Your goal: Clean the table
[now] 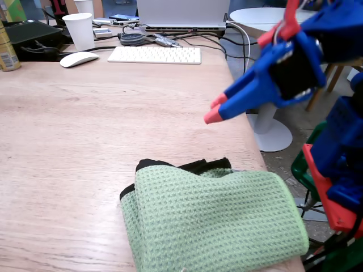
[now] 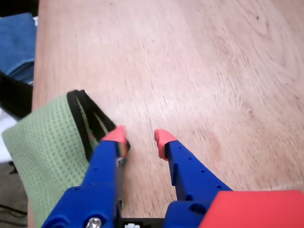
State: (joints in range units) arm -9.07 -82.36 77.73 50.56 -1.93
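Claw [image 2: 140,137] parted, empty; table [image 2: 199,71] below; green cloth [image 2: 45,142] beside

At the far edge of the desk in the fixed view you see a white keyboard [image 1: 154,54], a white mouse [image 1: 79,59], a white paper cup [image 1: 79,31] and a laptop [image 1: 182,14] with tangled cables [image 1: 170,41] beside it. To the right stands a round white pedestal table [image 1: 266,73] on a grey floor [image 1: 281,164]. Light is even and soft.
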